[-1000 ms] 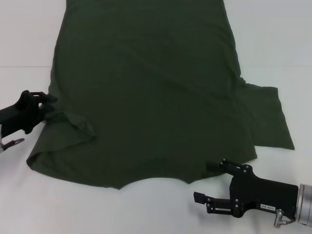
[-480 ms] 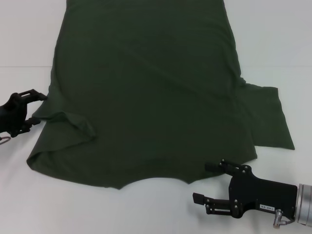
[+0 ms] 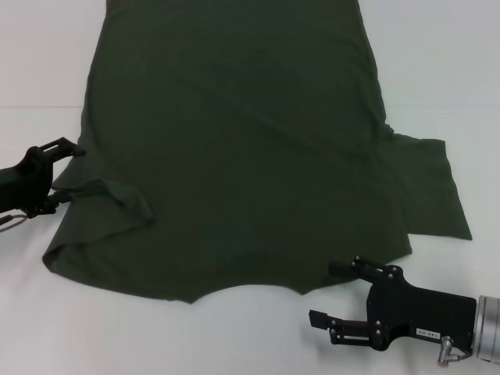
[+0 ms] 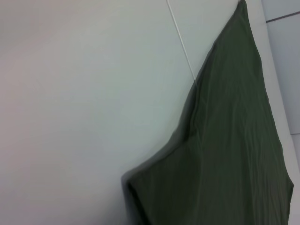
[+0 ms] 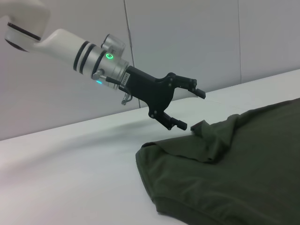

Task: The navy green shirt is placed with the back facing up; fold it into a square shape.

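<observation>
The navy green shirt (image 3: 242, 148) lies spread flat across the centre of the head view, its hem cut off by the top edge, one short sleeve fanned toward the right edge and the other crumpled back onto the body at lower left. It rests on a plain white table (image 3: 437, 70) marked by a thin seam line; the right wrist view shows a pale panelled wall (image 5: 187, 42) behind. At the left edge the left gripper (image 3: 62, 172) hovers by the folded sleeve, jaws parted and empty. In the lower right corner the right gripper (image 3: 332, 293) sits just off the neckline edge, fingers spread, gripping nothing. The left wrist view catches only a wedge of cloth and bare tabletop
</observation>
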Robot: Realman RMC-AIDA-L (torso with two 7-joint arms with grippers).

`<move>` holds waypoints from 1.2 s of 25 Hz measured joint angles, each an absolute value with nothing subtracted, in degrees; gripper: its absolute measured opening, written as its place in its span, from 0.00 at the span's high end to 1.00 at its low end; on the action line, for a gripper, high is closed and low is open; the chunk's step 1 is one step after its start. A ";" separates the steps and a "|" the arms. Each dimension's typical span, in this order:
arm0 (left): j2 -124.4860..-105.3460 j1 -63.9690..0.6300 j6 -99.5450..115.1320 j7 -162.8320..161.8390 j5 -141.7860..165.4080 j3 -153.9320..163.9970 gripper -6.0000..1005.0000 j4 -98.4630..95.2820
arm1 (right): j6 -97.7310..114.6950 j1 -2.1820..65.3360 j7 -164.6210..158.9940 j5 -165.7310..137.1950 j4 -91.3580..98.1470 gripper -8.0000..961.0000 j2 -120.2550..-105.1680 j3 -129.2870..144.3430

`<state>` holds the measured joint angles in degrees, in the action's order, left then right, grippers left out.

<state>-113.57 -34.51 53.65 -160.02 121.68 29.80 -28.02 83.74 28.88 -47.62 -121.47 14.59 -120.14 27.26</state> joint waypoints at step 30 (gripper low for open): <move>-114.92 -36.18 46.79 -161.09 121.28 29.73 0.09 -25.54 | 83.07 29.10 -47.64 -121.64 13.95 0.04 -120.15 27.25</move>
